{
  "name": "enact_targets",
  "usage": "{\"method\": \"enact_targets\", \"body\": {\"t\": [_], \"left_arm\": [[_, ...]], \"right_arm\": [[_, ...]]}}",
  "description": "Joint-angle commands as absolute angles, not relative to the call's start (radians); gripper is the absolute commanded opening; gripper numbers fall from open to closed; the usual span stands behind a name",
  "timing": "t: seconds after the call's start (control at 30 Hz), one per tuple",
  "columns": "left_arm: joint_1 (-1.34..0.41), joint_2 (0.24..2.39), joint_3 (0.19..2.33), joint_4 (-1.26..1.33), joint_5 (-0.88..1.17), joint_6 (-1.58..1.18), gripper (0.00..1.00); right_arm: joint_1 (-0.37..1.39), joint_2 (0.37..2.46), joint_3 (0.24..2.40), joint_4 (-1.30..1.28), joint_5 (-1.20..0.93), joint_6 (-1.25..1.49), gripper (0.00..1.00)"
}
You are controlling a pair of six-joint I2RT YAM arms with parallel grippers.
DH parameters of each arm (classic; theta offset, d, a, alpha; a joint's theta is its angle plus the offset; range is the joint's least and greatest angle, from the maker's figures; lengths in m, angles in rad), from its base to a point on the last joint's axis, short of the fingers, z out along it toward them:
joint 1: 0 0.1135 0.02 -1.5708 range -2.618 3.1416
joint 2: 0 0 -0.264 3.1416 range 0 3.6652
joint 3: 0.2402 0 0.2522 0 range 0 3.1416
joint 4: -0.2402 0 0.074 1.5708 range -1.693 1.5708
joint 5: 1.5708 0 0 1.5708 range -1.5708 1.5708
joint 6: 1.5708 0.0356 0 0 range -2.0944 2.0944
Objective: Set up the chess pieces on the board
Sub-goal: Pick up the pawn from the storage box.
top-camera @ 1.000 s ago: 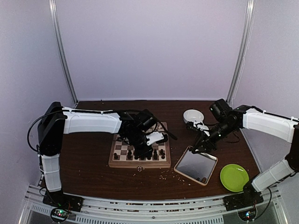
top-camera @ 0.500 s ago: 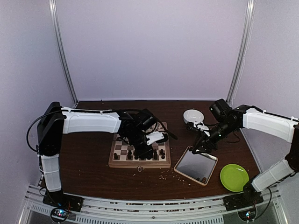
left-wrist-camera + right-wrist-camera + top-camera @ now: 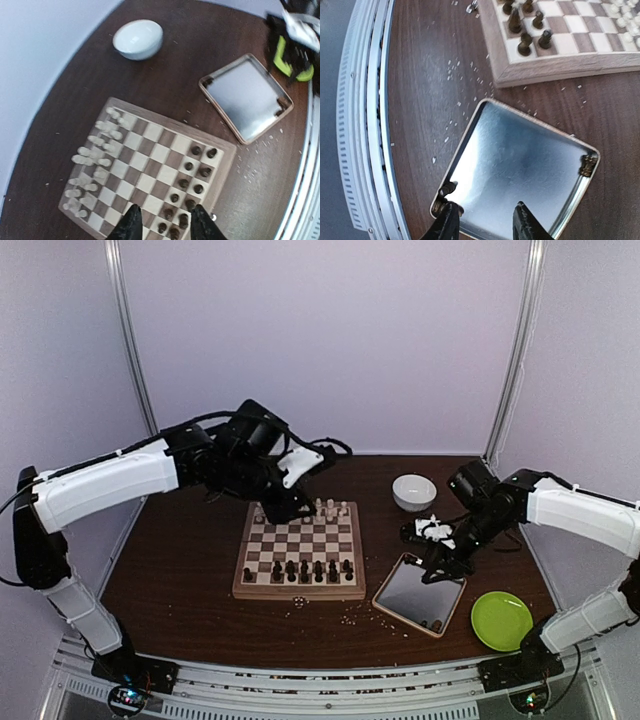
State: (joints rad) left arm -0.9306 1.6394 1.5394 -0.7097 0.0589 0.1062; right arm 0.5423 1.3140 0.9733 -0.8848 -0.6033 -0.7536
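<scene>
The board (image 3: 300, 585) lies at the table's middle, with cream chess pieces (image 3: 330, 508) along its far edge and dark chess pieces (image 3: 300, 568) in its two near rows. My left gripper (image 3: 288, 508) hangs high over the board's far left part, open and empty; the left wrist view shows its fingers (image 3: 131, 225) apart above the dark pieces (image 3: 192, 177), with the cream ones (image 3: 92, 160) to the left. Over the metal tray (image 3: 520, 160) my right gripper (image 3: 487, 225) is open. Dark pieces lie in the tray's corners (image 3: 442, 192) (image 3: 587, 165).
A white bowl (image 3: 413, 492) stands behind the tray (image 3: 420, 592), and a green plate (image 3: 501, 620) sits at the near right. Pale crumbs (image 3: 350, 618) are scattered in front of the board. The board's corner with dark pieces (image 3: 525, 42) shows in the right wrist view.
My left arm has risen off the dark rows and swung back and up, its jaws opening. My right gripper has shifted slightly nearer, over the tray.
</scene>
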Motion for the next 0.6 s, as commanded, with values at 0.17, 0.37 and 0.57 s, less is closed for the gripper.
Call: {"method": "enact_targets", "body": {"t": [0.17, 0.37, 0.57], "left_arm": [[-0.775, 1.480, 1.317, -0.431, -0.051, 0.007, 0.37], [-0.770, 1.479, 1.296, -0.433, -0.064, 0.015, 0.37], [-0.770, 1.480, 1.299, -0.433, -0.060, 0.012, 0.37]], "right_arm": [[0.745, 1.351, 0.877, -0.956, -0.329, -0.804, 0.33], [0.800, 1.395, 0.858, -0.933, -0.301, -0.804, 0.37], [0.829, 1.449, 0.858, -0.906, -0.303, -0.801, 0.37]]}}
